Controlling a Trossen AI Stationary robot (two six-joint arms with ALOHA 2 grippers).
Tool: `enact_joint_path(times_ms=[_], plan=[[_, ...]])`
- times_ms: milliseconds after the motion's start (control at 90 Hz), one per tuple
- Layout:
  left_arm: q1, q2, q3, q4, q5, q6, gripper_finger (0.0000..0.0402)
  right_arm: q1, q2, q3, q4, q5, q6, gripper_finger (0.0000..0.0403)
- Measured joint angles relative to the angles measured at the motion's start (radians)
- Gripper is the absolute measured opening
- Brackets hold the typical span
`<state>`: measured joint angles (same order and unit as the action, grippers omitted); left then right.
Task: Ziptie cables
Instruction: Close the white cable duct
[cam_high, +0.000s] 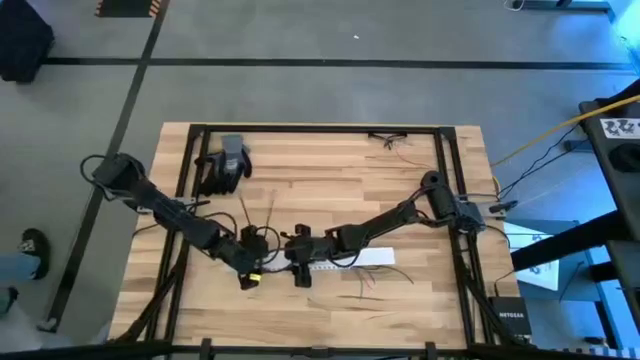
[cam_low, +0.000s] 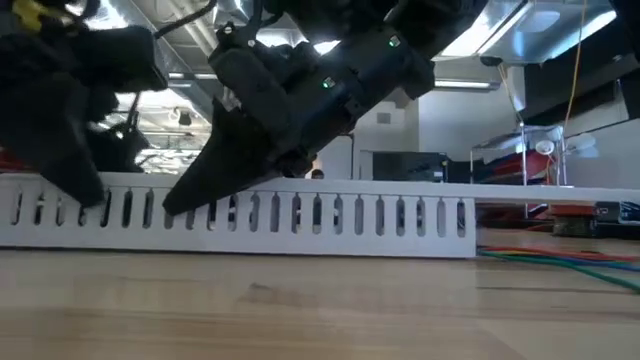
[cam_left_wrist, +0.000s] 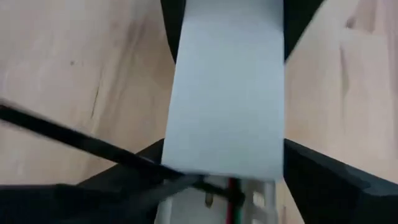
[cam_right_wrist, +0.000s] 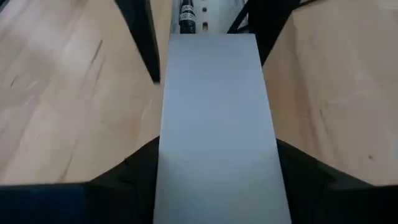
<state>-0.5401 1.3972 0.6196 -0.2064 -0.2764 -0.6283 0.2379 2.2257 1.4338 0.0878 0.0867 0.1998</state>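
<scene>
1. Both grippers, left (cam_high: 252, 277) and right (cam_high: 301, 272), are clamping a flat white slotted duct (cam_low: 300, 213), fingers pressing its slotted sides.
2. Thin dark cables (cam_high: 372, 283) are lying loose on the grainy wooden table (cam_high: 330, 170), beside the duct.

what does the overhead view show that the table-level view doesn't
Only the high view shows the whole table, loose cables lying beside the white duct, black gloves near the far edge, and which arm is which: left gripper, right gripper. Only the low view shows the duct's slotted side wall and coloured wires at the right. Both show the two grippers down at the duct's left end.
</scene>
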Motion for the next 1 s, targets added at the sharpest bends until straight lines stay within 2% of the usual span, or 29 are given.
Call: enact_joint_path(times_ms=[344,589,756,1000], plan=[[-0.04,-0.035,0.135,-0.378,0.013,-0.078,0.0285,-0.005,-0.001,-0.002,-0.01,-0.01,-0.002,0.0227],[-0.104,-0.052,0.137,-0.516,-0.008,-0.149,0.0285,-0.005,-0.001,-0.003,-0.012,-0.017,-0.002,0.0227],[-0.131,-0.052,0.078,-0.46,-0.046,-0.157,0.0285,-0.004,-0.001,-0.004,-0.012,-0.017,-0.003,0.0227],[-0.117,-0.051,-0.036,-0.197,-0.059,-0.127,0.0273,-0.003,-0.001,-0.005,-0.01,-0.019,-0.008,0.0227]])
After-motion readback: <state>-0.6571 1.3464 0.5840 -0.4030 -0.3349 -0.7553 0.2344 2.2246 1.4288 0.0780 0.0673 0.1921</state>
